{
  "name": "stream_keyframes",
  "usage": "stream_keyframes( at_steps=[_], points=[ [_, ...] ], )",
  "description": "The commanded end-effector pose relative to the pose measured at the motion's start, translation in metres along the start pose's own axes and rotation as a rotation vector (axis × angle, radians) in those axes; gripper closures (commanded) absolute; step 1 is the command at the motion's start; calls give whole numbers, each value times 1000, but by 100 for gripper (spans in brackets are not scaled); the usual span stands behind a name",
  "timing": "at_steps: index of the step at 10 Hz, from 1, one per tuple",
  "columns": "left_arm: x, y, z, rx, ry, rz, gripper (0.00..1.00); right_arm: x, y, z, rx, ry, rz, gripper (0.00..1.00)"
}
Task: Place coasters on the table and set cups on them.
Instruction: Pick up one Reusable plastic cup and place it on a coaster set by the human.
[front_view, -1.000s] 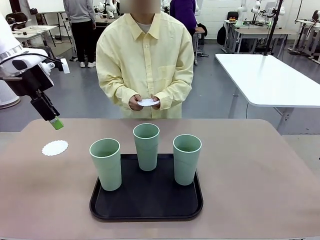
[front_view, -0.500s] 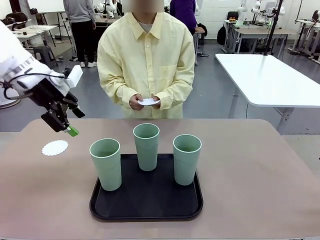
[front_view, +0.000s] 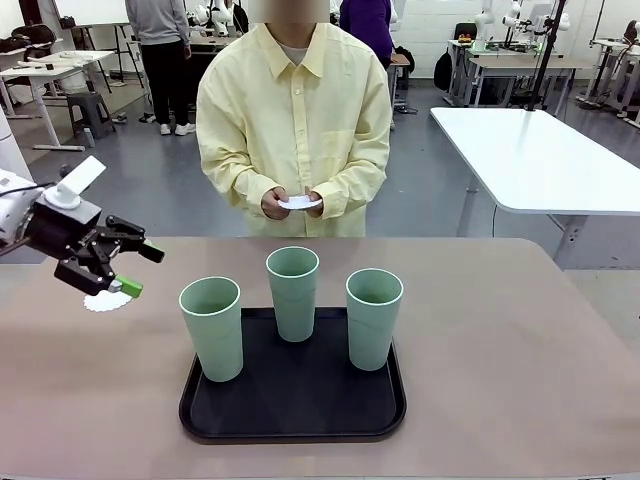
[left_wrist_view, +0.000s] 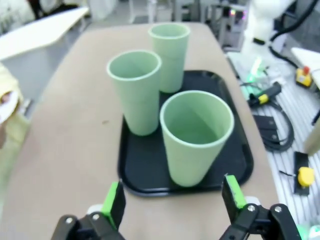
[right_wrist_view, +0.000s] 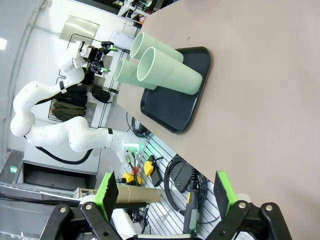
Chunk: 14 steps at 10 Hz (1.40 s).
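Cups (front_view: 293, 293) stand upright in the front view, three of them on a black tray (front_view: 290, 412) near the middle of the table (front_view: 500, 350): one at the tray's left front, one at its far edge, one at its right. A single coaster (front_view: 103, 301) lies flat on the tabletop left of the tray, partly hidden by the left gripper (front_view: 140, 270). That gripper hangs well above the table with its jaws spread wide and nothing between them. Across the table a person (front_view: 295, 110) holds more white coasters (front_view: 298, 203) in both hands (front_view: 273, 205) at waist height.

From the left wrist, the left gripper (left_wrist_view: 173, 200) shows its two green pads (left_wrist_view: 114, 204) far apart and bare. Beyond them the cups (left_wrist_view: 196, 135) stand on the tray (left_wrist_view: 237, 162), the nearest one almost in line with the gap, the other two behind it, and the table (left_wrist_view: 75, 140) stretches to either side.

From the right wrist, the picture is rolled, so the cups (right_wrist_view: 175, 75) appear sideways on the tray (right_wrist_view: 175, 107), well apart from the right gripper (right_wrist_view: 165, 195). Its jaws are fully parted and hold nothing, and they hang off the edge of the table (right_wrist_view: 260, 100).
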<state>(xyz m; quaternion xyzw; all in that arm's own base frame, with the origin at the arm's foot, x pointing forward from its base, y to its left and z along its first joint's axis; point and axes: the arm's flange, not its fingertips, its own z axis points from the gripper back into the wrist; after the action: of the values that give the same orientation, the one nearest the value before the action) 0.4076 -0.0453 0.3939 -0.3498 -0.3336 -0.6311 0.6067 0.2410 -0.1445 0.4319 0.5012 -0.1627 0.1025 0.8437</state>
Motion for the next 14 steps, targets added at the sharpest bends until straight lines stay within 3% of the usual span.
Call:
stream_keyframes(
  at_steps=[1, 9, 10, 11, 14],
  points=[
    [-11, 9, -11, -45, -26, -72, 0, 0, 0, 0, 6, -1, -1, 0],
    [-19, 2, -13, -59, 6, -49, 0, 0, 0, 0, 6, -1, -1, 0],
    [-30, 8, -11, 1, 6, -2, 0, 0, 0, 0, 6, -1, -1, 0],
    [-45, 9, -9, 37, -17, 21, 0, 0, 0, 0, 6, -1, -1, 0],
    [-65, -2, -12, -18, -106, -3, 0, 0, 0, 0, 6, -1, -1, 0]
  ],
)
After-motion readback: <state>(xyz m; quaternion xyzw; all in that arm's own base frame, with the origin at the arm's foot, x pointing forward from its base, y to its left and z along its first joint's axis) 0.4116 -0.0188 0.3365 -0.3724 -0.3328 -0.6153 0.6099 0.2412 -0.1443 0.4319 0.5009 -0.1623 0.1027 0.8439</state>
